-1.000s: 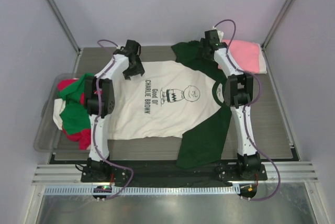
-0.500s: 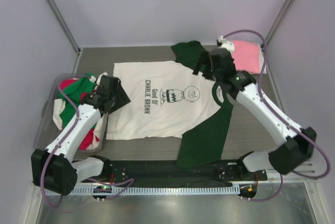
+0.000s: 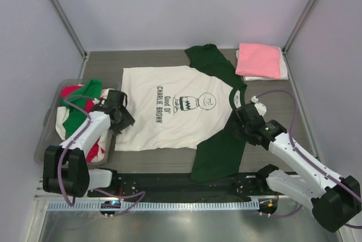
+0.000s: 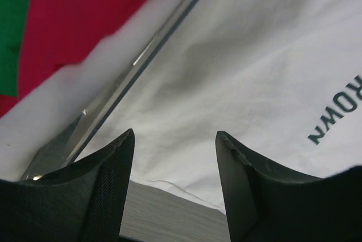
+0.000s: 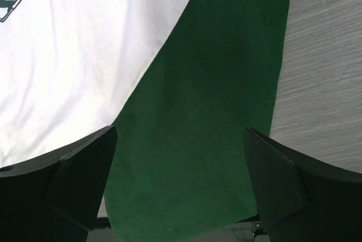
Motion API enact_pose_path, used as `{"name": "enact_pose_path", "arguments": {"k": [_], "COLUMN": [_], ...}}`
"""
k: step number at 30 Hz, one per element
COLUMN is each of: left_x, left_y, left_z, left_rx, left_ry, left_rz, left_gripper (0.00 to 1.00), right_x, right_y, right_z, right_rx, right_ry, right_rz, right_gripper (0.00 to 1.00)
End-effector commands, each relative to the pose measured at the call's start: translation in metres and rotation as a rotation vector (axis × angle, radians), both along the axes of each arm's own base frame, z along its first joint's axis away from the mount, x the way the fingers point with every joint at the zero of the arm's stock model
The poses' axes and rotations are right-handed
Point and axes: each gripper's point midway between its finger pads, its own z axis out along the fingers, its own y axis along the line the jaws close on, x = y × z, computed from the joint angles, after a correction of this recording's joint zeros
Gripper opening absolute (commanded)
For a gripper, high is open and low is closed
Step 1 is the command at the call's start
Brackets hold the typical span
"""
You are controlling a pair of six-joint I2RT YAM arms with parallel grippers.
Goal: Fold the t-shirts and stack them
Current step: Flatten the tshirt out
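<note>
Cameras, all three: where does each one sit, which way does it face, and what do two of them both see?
Top external: above and behind the bases, looking down on both arms and the cream-white t-shirt.
Left wrist: looks past the open left gripper at the shirt's hem and the tub rim.
Right wrist: looks past the open right gripper down at the green sleeve.
Shared: all three show that shirt.

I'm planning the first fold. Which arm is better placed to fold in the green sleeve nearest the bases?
Right. The right pincer hangs open and empty directly over that green sleeve. The left pincer, also open, is at the hem of the cream t-shirt beside the clear tub, across the shirt from it.
</note>
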Motion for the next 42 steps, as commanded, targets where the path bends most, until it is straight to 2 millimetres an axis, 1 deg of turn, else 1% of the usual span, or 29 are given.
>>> {"name": "enact_pose_path", "arguments": {"k": [1, 2, 3, 5, 7, 8, 9, 12, 13, 14, 17, 19, 20, 21, 22, 24, 25, 26, 27, 28, 29, 30, 31, 33, 34, 36, 39, 40, 42], "left_x": [0.01, 0.012, 0.011, 0.01, 0.005, -0.001, -0.009, -0.029, -0.033, -0.037, -0.037, -0.036, -0.03, -0.033, -0.027, -0.029, -0.03, -0.031, -0.033, -0.037, -0.039, -0.041, -0.046, -0.047, -0.049, -0.051, -0.052, -0.052, -0.051], "left_y": [0.042, 0.049, 0.049, 0.043, 0.035, 0.027, 0.016, 0.004, -0.007, -0.012, -0.027, -0.028, -0.028, -0.025, -0.023, -0.019, -0.019, -0.018, -0.018, -0.016, -0.017, -0.017, -0.016, -0.018, -0.017, -0.017, -0.016, -0.015, -0.015], "left_z": [0.005, 0.004, 0.005, 0.012, 0.02, 0.02, 0.027, 0.024, 0.022, 0.017, 0.018, 0.023, 0.032, 0.036, 0.05, 0.06, 0.064, 0.069, 0.071, 0.069, 0.07, 0.069, 0.061, 0.058, 0.053, 0.049, 0.047, 0.046, 0.046], "left_rx": [0.061, 0.051, 0.05, 0.036, 0.043, 0.066, 0.057, 0.048, 0.027, 0.02, 0.014, 0.024, 0.027, 0.045, 0.052, 0.07, 0.071, 0.066, 0.064, 0.064, 0.048, 0.04, 0.037, 0.014, 0.017, 0.019, 0.035, 0.038, 0.041], "left_ry": [0.006, 0.022, 0.036, 0.026, -0.004, -0.007, -0.029, -0.032, -0.038, -0.034, -0.06, -0.068, -0.089, -0.08, -0.118, -0.125, -0.133, -0.144, -0.148, -0.145, -0.162, -0.164, -0.152, -0.172, -0.159, -0.15, -0.14, -0.139, -0.145], "left_rz": [0.121, 0.153, 0.147, 0.13, 0.135, 0.108, 0.1, 0.106, 0.093, 0.081, 0.036, 0.026, 0.02, 0.017, 0.02, 0.002, -0.003, -0.008, -0.012, -0.013, -0.013, -0.013, -0.013, -0.012, -0.013, -0.017, -0.029, -0.028, -0.032], "left_gripper": [0.61, 0.59, 0.58, 0.55, 0.54, 0.54, 0.54, 0.54, 0.53, 0.52, 0.52, 0.51, 0.52, 0.52, 0.52, 0.53, 0.53, 0.53, 0.53, 0.53, 0.53, 0.53, 0.53, 0.53, 0.53, 0.53, 0.53, 0.53, 0.53], "right_x": [-0.001, -0.002, -0.001, -0.004, -0.003, -0.005, -0.005, -0.005, -0.003, 0.003, 0.021, 0.038, 0.045, 0.057, 0.064, 0.074, 0.074, 0.072, 0.071, 0.07, 0.075, 0.074, 0.077, 0.081, 0.086, 0.089, 0.095, 0.099, 0.098], "right_y": [0.008, 0.006, 0.003, -0.004, -0.009, -0.012, -0.014, -0.016, -0.019, -0.016, -0.012, -0.008, -0.007, -0.007, -0.014, -0.023, -0.031, -0.048, -0.054, -0.06, -0.065, -0.066, -0.064, -0.065, -0.064, -0.066, -0.067, -0.067, -0.068], "right_z": [0.001, 0.0, 0.002, -0.001, -0.003, -0.005, -0.009, -0.017, -0.017, -0.014, -0.004, 0.007, 0.012, 0.019, 0.02, 0.023, 0.013, 0.004, -0.003, -0.013, -0.018, -0.027, -0.037, -0.044, -0.046, -0.054, -0.065, -0.067, -0.077], "right_rx": [0.056, 0.049, 0.038, 0.006, -0.02, -0.03, -0.038, -0.052, -0.065, -0.062, -0.05, -0.033, -0.043, -0.047, -0.06, -0.086, -0.119, -0.139, -0.152, -0.159, -0.151, -0.144, -0.134, -0.132, -0.131, -0.141, -0.152, -0.15, -0.158], "right_ry": [-0.001, 0.005, 0.0, 0.023, 0.026, 0.034, 0.041, 0.055, 0.046, 0.027, -0.03, -0.053, -0.07, -0.081, -0.074, -0.057, -0.012, 0.023, 0.044, 0.073, 0.073, 0.091, 0.112, 0.123, 0.116, 0.134, 0.155, 0.151, 0.176], "right_rz": [-0.023, -0.027, -0.049, -0.069, -0.095, -0.104, -0.122, -0.143, -0.15, -0.142, -0.122, -0.103, -0.085, -0.083, -0.103, -0.11, -0.13, -0.172, -0.182, -0.192, -0.207, -0.201, -0.187, -0.18, -0.174, -0.168, -0.159, -0.159, -0.163], "right_gripper": [1.0, 1.0, 1.0, 1.0, 1.0, 1.0, 1.0, 1.0, 1.0, 1.0, 1.0, 1.0, 1.0, 1.0, 1.0, 1.0, 1.0, 0.99, 0.98, 0.95, 0.9, 0.87, 0.85, 0.8, 0.76, 0.74, 0.68, 0.59, 0.5]}}
